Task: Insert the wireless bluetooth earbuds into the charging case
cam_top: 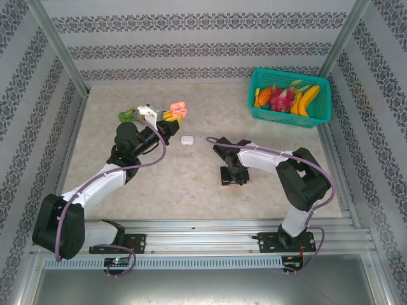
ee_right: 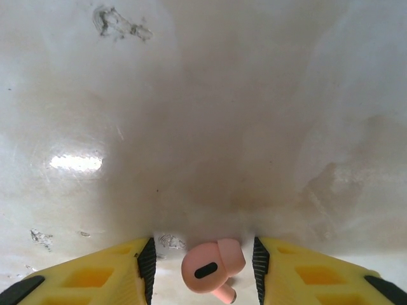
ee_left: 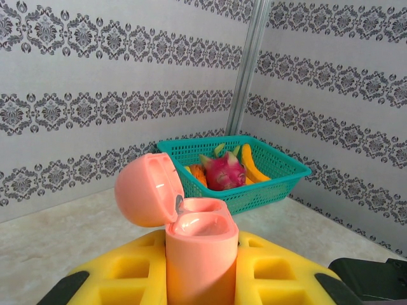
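bud (ee_right: 212, 265): pink, on counter (ee_right: 191, 127) between right claw's (ee_right: 202, 264) spread jaws, gaps either side, not gripped | handling: likely light, hard, slick, apt to roll; pinch rounded head, not stem | case (ee_left: 200, 235): pink, lid up, clamped upright in left claw (ee_left: 202, 274) | unclear: case's wells hidden behind rim; bud's underside unseen

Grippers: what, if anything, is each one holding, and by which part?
Left gripper clamps the open pink charging case by its lower body. Right gripper holds nothing; a pink earbud lies untouched between its open jaws.
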Action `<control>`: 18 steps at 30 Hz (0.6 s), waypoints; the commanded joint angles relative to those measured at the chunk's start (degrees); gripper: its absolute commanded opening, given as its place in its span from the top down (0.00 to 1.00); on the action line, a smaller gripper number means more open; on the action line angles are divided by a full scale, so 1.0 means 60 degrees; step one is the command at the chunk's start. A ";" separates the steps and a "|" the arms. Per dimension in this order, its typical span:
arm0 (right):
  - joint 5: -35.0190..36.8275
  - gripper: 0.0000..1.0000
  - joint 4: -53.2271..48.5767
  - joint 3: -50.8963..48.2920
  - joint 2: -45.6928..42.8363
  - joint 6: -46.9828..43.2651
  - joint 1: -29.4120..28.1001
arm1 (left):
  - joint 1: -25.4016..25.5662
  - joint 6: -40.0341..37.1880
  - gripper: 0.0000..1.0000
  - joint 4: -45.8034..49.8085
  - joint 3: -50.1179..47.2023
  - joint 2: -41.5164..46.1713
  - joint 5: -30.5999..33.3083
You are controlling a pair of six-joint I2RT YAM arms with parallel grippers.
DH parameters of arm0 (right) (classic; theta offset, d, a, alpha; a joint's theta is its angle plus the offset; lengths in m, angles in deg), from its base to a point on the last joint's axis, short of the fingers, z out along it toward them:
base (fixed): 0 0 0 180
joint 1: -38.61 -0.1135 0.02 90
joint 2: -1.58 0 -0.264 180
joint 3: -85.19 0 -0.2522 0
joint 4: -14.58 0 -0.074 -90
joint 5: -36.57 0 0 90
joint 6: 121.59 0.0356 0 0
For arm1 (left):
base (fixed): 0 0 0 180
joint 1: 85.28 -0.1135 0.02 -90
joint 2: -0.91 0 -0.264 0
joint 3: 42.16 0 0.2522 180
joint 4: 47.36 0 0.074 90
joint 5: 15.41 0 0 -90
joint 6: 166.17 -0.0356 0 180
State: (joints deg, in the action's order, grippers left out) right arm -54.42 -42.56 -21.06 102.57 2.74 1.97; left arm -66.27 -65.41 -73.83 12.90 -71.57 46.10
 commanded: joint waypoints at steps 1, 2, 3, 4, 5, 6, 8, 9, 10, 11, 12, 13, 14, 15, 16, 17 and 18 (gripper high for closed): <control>0.0006 0.54 -0.0125 -0.0153 0.0186 0.0108 -0.0080 | -0.0103 -0.0080 1.00 -0.0297 0.0266 -0.0055 -0.0134; 0.0021 0.54 -0.0110 -0.0150 0.0206 0.0123 -0.0085 | -0.0093 -0.0080 1.00 -0.0305 0.0273 -0.0056 -0.0140; 0.0033 0.54 -0.0094 -0.0138 0.0230 0.0126 -0.0089 | -0.0109 -0.0068 1.00 -0.0305 0.0272 -0.0062 -0.0138; 0.0039 0.55 -0.0082 -0.0131 0.0258 0.0138 -0.0090 | -0.0105 -0.0066 1.00 -0.0305 0.0275 -0.0061 -0.0139; 0.0034 0.55 -0.0062 -0.0131 0.0276 0.0138 -0.0089 | -0.0106 -0.0069 1.00 -0.0297 0.0276 -0.0072 -0.0141; 0.0046 0.55 -0.0038 -0.0122 0.0292 0.0150 -0.0084 | -0.0108 -0.0074 1.00 -0.0297 0.0277 -0.0063 -0.0135; 0.0090 0.56 -0.0022 -0.0070 0.0361 0.0136 -0.0078 | -0.0103 -0.0073 1.00 -0.0297 0.0279 -0.0068 -0.0142; 0.0107 0.56 -0.0022 -0.0040 0.0379 0.0124 -0.0087 | -0.0102 -0.0066 1.00 -0.0297 0.0276 -0.0076 -0.0132; 0.0148 0.56 -0.0022 -0.0004 0.0416 0.0112 -0.0082 | -0.0111 -0.0073 1.00 -0.0297 0.0277 -0.0076 -0.0152; 0.0183 0.56 -0.0036 0.0032 0.0438 0.0118 -0.0087 | -0.0095 -0.0066 1.00 -0.0297 0.0269 -0.0087 -0.0145; 0.0204 0.57 -0.0036 0.0066 0.0455 0.0111 -0.0084 | -0.0112 -0.0068 1.00 -0.0297 0.0281 -0.0084 -0.0156; 0.0235 0.57 -0.0058 0.0101 0.0468 0.0110 -0.0077 | -0.0112 -0.0066 1.00 -0.0284 0.0288 -0.0086 -0.0147; 0.0253 0.57 -0.0066 0.0145 0.0475 0.0099 -0.0085 | -0.0108 -0.0075 1.00 -0.0283 0.0291 -0.0084 -0.0144; 0.0254 0.58 -0.0067 0.0164 0.0469 0.0096 -0.0085 | -0.0106 -0.0078 1.00 -0.0283 0.0287 -0.0084 -0.0147; 0.0261 0.58 -0.0073 0.0200 0.0483 0.0080 -0.0086 | -0.0097 -0.0071 1.00 -0.0286 0.0294 -0.0089 -0.0160; 0.0268 0.59 -0.0091 0.0215 0.0483 0.0079 -0.0074 | -0.0104 -0.0068 1.00 -0.0286 0.0300 -0.0084 -0.0167; 0.0275 0.59 -0.0095 0.0231 0.0497 0.0064 -0.0073 | -0.0110 -0.0066 1.00 -0.0286 0.0298 -0.0084 -0.0164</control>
State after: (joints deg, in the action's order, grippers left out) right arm -54.46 -43.15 -20.04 103.49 2.74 1.97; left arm -66.27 -65.39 -73.85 12.90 -71.79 46.10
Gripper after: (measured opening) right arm 0.414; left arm 0.212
